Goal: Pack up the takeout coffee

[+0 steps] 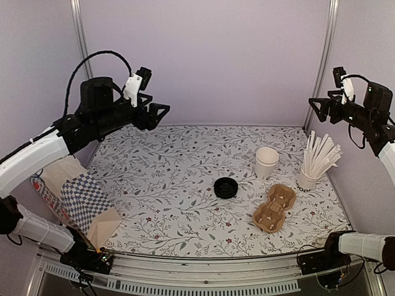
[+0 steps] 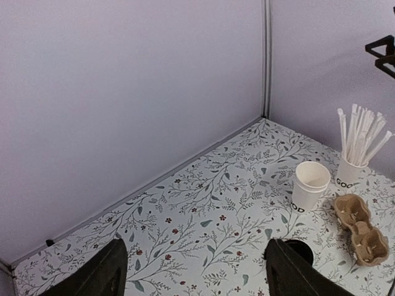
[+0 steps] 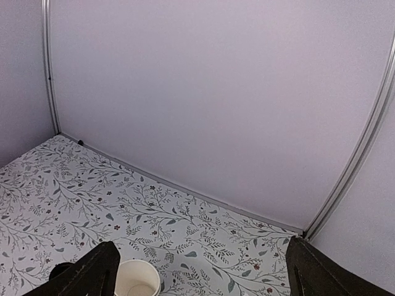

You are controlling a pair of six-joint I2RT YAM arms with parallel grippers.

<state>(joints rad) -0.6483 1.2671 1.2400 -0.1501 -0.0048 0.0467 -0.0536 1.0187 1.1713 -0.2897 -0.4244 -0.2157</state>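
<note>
near left corner: paper bag [image 1: 83, 200], brown with a blue-and-white checked face, lies tipped at the edge of the floral tabletop [image 1: 166, 203], partly tucked behind the left arm's white link.

near right: brown pulp cup carrier [image 1: 274, 208], lies flat on a slant, two round wells facing up, near but apart from both cups behind it.

middle of the tabletop: black lid [image 1: 226, 187], round, lies flat on the pattern by itself, left of the carrier, touching nothing else.

a little farther, right of the lid: white paper cup [image 1: 266, 162], stands upright with its mouth open and dark lettering low on its side in the left wrist view. shows a second rim line under the lip, as of one cup nested in another, though cannot tell for certain. cup and lid apart, both outside the carrier and the bag.

just right of it: cup of long white sticks [image 1: 307, 179], upright, sticks fanning up and to the right.

higher and farther, over the back left of the table: left gripper [image 2: 196, 246], up in the air, fingers [image 2: 102, 274] spread wide, gripping nothing.

over the back right corner: right gripper [image 3: 202, 246], likewise aloft, fingers [image 3: 86, 274] set wide apart, holding nothing. white paper cup's rim visible low between them.

behind all: plain lilac wall [image 1: 203, 61].
</note>
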